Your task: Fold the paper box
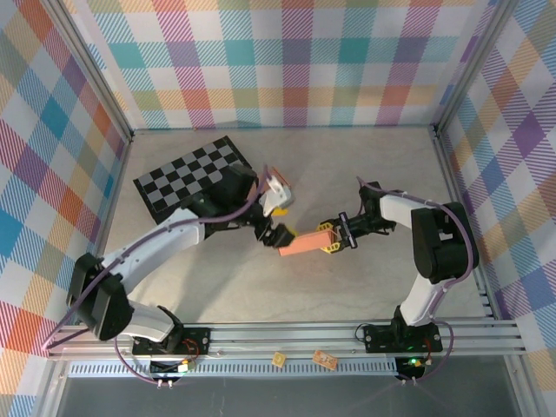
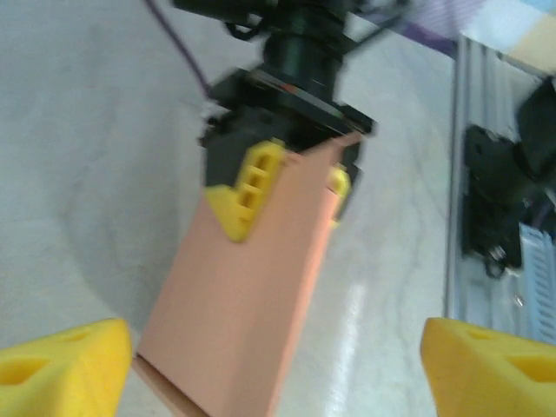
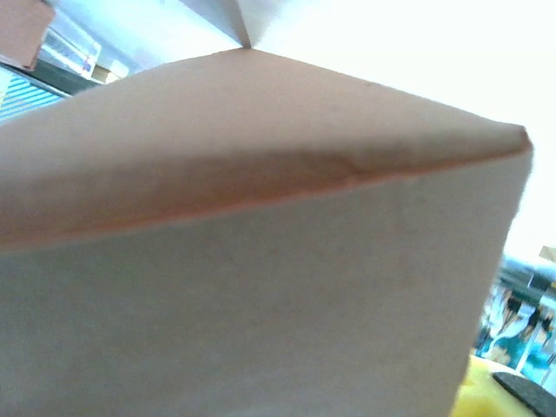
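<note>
Salmon-pink paper box (image 2: 243, 304) is long, slim, with flat sides.

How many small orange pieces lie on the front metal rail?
2: left piece near the middle of the rail, right piece just beside it. More may be hidden.

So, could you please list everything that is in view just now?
paper box: 1, salmon pink, mid-table
checkerboard: 1, black and grey, flat at the table's far left
small pieces: 2, orange-tan, on the near rail between the arm bases
table: 1, pale beige
walls: plaid, around three sides
left gripper: 1, black and yellow, open, by the box's left end
right gripper: 1, black and yellow, shut on the box's right end
</note>
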